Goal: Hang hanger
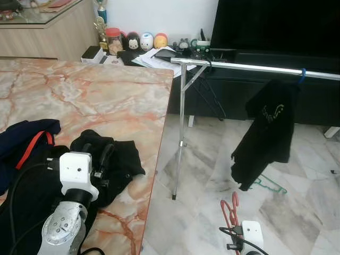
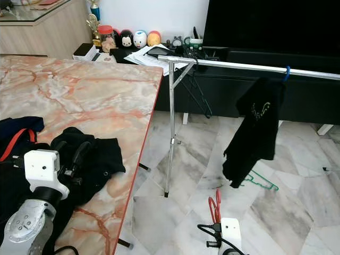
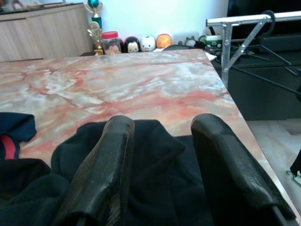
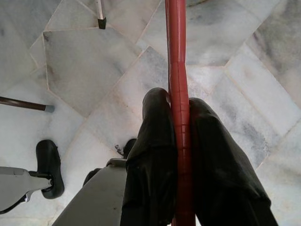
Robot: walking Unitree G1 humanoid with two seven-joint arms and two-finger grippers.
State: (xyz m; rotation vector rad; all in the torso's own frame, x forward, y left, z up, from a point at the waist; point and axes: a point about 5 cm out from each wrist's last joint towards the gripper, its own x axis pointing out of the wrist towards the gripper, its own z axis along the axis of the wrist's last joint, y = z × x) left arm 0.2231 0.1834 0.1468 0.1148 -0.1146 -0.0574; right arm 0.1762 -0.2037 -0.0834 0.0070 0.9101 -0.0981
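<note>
Right gripper [image 4: 178, 136] pinches a slim red plastic hanger [image 4: 178, 61]; left gripper [image 3: 162, 155] spread over crumpled black cloth [image 3: 160, 188]

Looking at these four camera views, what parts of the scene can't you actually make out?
- Red hanger: the right wrist view shows one bar between the right gripper fingers; the eye views cut its lower part off.
- Black garment on the table: the left gripper and arm cover part.
- Rail: its right end leaves the frame.
- Shelf figurines: too small.
</note>
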